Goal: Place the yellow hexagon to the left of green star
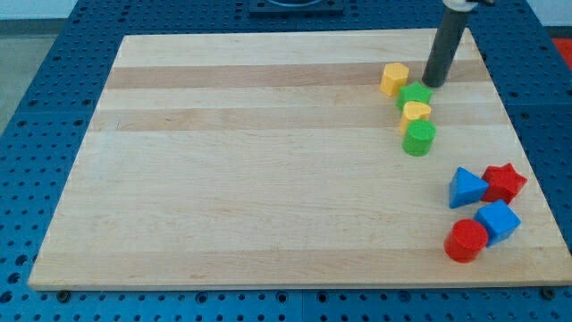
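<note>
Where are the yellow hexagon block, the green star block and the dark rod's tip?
yellow hexagon block (pixel 394 78), camera view, top face.
green star block (pixel 415 95), camera view, top face.
my tip (pixel 433 83), camera view, rod's very end.

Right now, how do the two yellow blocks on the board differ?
The yellow hexagon lies nearer the view's top-left, beside the green star; the yellow heart is wedged between the green star and the green cylinder. The hexagon looks a deeper, more orange yellow. Both lie flat on the board.

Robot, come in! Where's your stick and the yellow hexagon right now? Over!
My tip beside green star, its upper right. Yellow hexagon touching star's upper left. Yellow heart, green cylinder stacked below; path clear.
</note>
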{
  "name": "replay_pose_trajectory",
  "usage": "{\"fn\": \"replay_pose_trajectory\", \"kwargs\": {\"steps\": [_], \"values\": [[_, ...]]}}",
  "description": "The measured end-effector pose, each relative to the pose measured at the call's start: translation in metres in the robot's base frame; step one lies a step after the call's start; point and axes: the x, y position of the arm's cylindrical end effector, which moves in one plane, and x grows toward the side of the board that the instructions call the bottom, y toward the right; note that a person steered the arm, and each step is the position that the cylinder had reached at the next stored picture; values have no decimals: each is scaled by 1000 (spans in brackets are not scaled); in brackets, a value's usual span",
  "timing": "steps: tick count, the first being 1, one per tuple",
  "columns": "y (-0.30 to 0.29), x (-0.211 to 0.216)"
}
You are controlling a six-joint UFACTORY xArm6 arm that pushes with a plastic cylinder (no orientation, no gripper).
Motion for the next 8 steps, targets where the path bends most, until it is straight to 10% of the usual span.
{"fn": "replay_pose_trajectory", "kwargs": {"steps": [8], "values": [[-61,-15]]}}
